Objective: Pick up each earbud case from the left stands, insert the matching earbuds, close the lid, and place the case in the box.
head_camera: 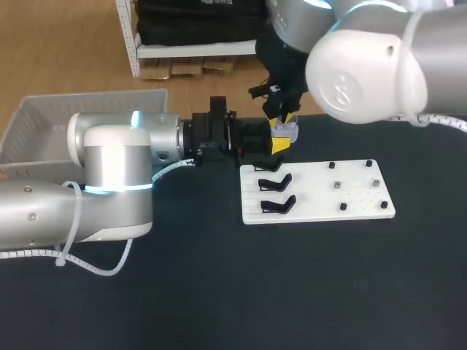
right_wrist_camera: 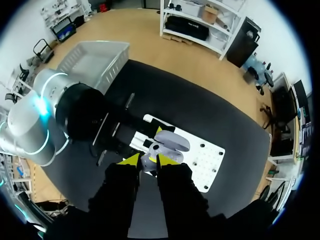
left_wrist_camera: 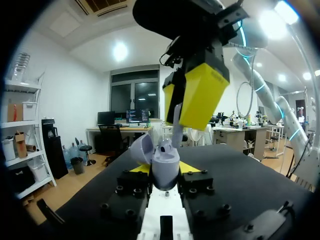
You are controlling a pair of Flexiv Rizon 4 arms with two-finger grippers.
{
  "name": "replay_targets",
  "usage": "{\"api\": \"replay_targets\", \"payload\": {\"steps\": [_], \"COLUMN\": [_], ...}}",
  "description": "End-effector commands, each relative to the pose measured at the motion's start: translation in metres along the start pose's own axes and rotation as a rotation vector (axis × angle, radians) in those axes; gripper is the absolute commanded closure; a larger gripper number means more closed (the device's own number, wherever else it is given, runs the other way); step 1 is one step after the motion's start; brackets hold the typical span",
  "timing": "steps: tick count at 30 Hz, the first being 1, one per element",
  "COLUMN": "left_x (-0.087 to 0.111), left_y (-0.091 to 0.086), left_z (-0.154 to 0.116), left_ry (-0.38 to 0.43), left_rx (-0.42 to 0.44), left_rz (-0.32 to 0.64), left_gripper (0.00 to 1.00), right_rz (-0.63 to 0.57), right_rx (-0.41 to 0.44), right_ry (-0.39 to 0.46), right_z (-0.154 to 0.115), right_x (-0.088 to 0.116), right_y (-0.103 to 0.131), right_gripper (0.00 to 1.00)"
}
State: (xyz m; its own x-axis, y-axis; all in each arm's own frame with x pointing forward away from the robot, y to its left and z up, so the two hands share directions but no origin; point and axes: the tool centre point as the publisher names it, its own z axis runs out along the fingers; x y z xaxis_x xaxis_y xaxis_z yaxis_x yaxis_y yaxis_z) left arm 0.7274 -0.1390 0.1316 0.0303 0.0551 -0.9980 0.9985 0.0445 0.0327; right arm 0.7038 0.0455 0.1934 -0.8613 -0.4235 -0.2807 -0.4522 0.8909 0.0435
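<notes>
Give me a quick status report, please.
Left tool shut on open case. Right tool shut on earbud, directly above it. Nothing blocking.

Bright, even overhead light; glare patches on right arm (head_camera: 365, 73).

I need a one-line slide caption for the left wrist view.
Left gripper holds the open lilac case; the right gripper hangs close above it.

The earbud case (left_wrist_camera: 165, 164) is glossy plastic, the table (head_camera: 219, 292) matt
</notes>
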Motion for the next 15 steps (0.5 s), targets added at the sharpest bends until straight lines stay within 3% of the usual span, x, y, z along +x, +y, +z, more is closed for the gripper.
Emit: {"api": "replay_targets", "payload": {"steps": [1, 15], "left_x": [0.0011, 0.0011], "left_y": [-0.0021, -0.0021], "left_z": [0.0003, 0.0003], "left_ry": [-0.005, -0.005], "left_rx": [-0.009, -0.009], "left_rz": [0.005, 0.005], "left_gripper": [1.00, 1.00], "right_rz": [0.001, -0.006], "right_rx": [-0.003, 0.007], "right_ry": [0.012, 0.022], "right_z": [0.0031, 0.0080], "right_x": [-0.0050, -0.0035], "right_y": [-0.0021, -0.0075], "right_gripper": [1.00, 1.00]}}
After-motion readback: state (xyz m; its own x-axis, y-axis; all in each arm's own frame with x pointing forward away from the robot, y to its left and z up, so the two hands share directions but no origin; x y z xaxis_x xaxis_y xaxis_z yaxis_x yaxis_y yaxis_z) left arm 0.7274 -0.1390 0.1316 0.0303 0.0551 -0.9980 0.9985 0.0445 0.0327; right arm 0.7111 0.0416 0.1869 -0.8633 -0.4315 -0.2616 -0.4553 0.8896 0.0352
